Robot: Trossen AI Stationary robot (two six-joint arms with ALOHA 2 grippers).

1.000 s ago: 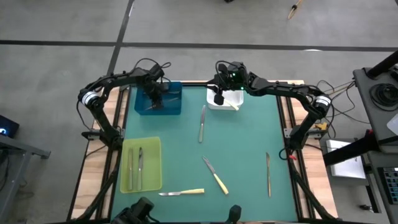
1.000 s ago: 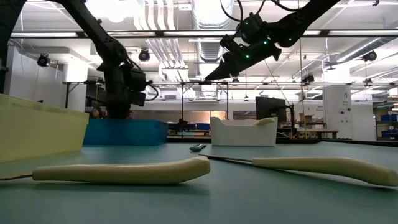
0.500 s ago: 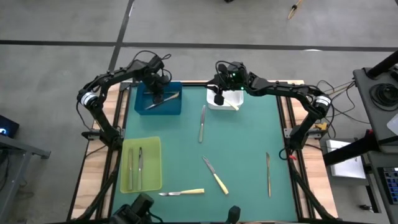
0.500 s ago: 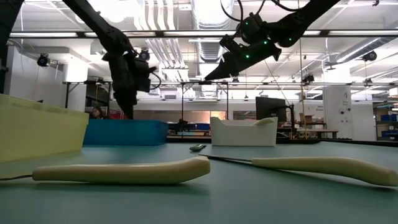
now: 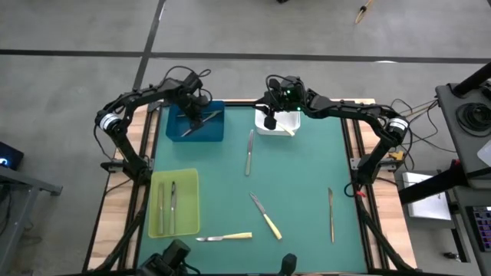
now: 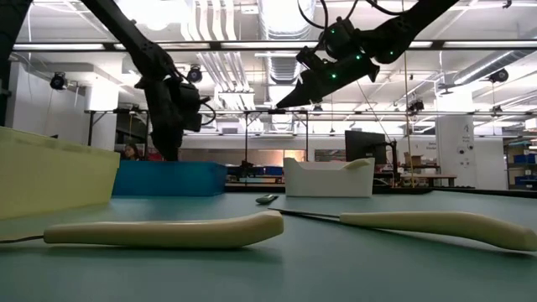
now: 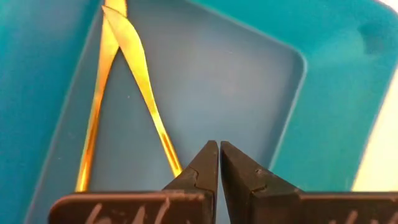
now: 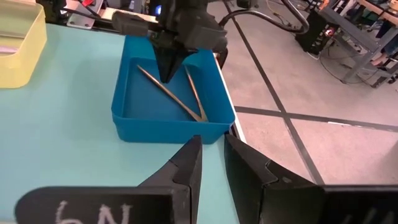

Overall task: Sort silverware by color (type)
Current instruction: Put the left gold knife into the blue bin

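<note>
Your left gripper [image 7: 219, 163] hangs over the blue tray [image 5: 219, 132] at the desk's far left, its fingers pressed together and holding nothing. Two slim utensils [image 7: 140, 68] lie crossed on the tray floor directly beneath it.

Your right gripper [image 8: 210, 163] is poised above the white tray [image 5: 285, 116] at the far centre. Its fingers stand a little apart and nothing can be seen between them. A pale-handled piece [image 5: 289, 130] rests across that tray's near edge.

Sorted so far: two grey pieces [image 5: 166, 205] in the yellow-green tray [image 5: 189, 178]. Still loose on the desk [image 5: 299, 192]: a grey utensil [image 5: 249, 152] near the white tray, a brownish-gold one [image 5: 331, 214] at the near right, and two yellow-handled knives [image 5: 265, 216], [image 5: 224, 238] at the near centre.

Risks, as I judge them:
- The piece on the white tray's edge could tip out if the right arm brushes it on leaving.
- The left fingers must be spread before the next pick; coming down closed would shove a utensil rather than grasp it.
- The two knives lie near each other; a careless approach to one could disturb the other.
- Flat thin metal on the mat invites a slipped or partial pinch.
- Both arms are close together at the far edge, so simultaneous moves toward the centre risk contact.
</note>
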